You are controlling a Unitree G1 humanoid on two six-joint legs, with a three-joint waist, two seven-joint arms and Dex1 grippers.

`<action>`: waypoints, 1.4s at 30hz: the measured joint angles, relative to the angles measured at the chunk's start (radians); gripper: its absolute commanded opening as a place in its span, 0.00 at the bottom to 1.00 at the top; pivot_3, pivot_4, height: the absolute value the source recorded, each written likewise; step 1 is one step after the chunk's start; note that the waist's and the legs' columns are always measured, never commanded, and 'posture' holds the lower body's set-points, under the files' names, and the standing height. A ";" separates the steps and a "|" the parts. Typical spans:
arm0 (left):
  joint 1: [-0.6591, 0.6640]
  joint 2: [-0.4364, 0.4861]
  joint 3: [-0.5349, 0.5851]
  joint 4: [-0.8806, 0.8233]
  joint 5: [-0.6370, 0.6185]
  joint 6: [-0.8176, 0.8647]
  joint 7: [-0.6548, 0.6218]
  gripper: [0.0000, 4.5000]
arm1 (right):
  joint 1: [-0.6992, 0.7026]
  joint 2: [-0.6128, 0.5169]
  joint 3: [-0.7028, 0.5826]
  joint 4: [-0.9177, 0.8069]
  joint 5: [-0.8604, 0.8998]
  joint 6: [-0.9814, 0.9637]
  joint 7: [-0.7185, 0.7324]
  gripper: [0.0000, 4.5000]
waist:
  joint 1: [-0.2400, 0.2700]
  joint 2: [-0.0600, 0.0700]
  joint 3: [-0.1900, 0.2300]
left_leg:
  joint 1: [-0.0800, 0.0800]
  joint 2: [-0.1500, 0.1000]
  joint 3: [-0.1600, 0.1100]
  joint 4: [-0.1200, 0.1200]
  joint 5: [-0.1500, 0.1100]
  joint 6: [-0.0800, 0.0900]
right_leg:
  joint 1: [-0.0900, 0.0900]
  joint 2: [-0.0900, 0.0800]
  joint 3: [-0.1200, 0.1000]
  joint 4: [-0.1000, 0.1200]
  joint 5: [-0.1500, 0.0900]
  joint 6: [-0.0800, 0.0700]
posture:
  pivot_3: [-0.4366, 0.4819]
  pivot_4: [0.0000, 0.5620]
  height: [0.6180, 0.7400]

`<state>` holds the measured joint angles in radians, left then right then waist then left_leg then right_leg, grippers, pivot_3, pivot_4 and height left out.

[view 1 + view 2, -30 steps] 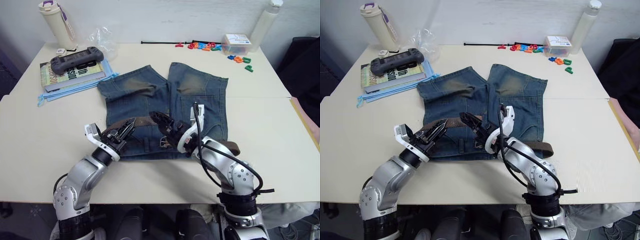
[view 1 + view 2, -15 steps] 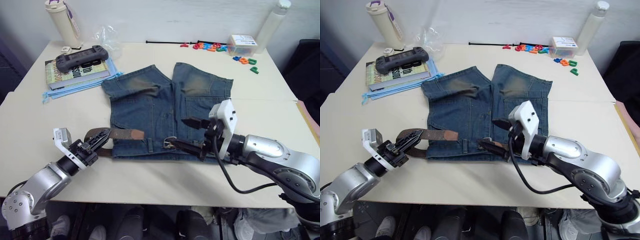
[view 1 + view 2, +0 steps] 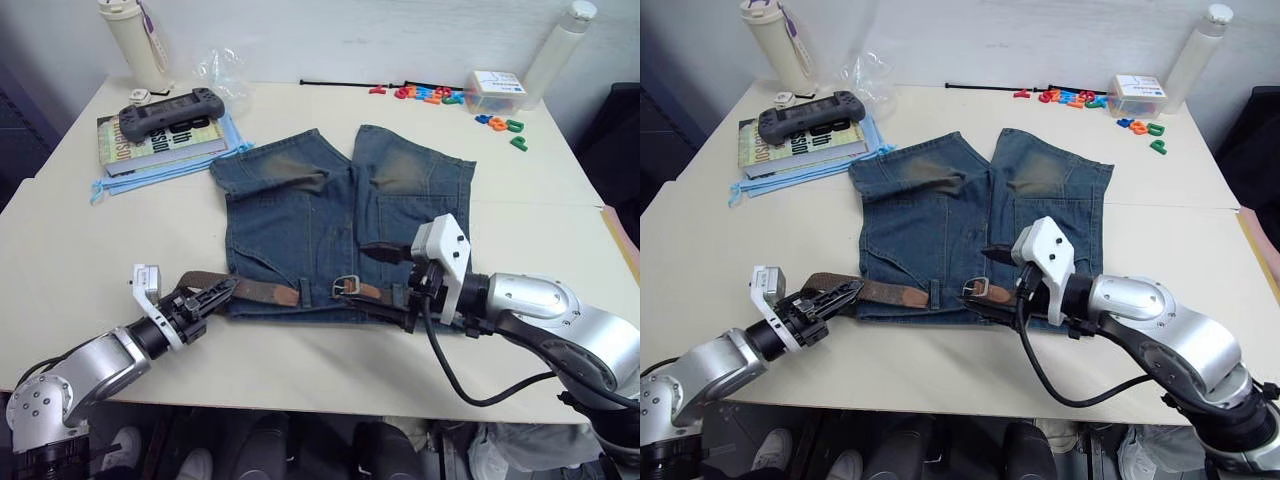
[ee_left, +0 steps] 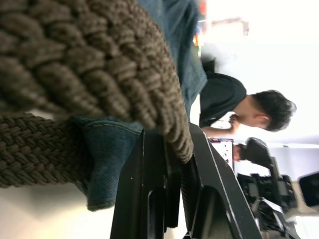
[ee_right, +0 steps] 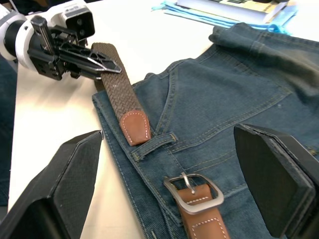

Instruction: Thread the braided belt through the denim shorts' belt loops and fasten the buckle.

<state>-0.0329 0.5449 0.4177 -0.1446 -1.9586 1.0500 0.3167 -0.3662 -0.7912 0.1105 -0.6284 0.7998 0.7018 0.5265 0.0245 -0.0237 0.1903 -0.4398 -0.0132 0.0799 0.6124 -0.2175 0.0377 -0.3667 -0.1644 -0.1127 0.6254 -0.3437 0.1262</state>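
Left hand (image 3: 830,296) clamped on the braided belt (image 3: 875,291), its middle hidden behind the denim shorts (image 3: 330,215); right hand (image 5: 169,199) spread wide above the buckle (image 5: 193,186).

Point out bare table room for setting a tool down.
Free: the table between the book and the left gripper, and right of the denim shorts. Crowded: far edge with bottle, magnetic letters, box.

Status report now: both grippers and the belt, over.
Left gripper shut on belt near its tip. Right gripper open over buckle. Belt lies along shorts' waistband, unfastened. Nothing in the way.
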 measured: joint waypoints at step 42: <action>-0.240 0.084 -0.212 0.157 0.313 0.070 -0.183 0.00 | 0.031 0.056 0.006 -0.084 -0.123 0.085 0.046 0.99 | -0.004 0.000 0.000 | 0.002 0.000 -0.001 0.000 0.000 -0.001 | 0.003 0.001 -0.001 0.000 0.000 0.000 | 0.48 0.27 0.72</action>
<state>-0.2733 0.6290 0.2060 0.0127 -1.6452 1.1201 0.1339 -0.3352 -0.7355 0.1167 -0.7127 0.6771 0.7871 0.5726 0.0201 -0.0238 0.1904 -0.4376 -0.0129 0.0794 0.6126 -0.2177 0.0371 -0.3638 -0.1636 -0.1138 0.6251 -0.3436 0.1266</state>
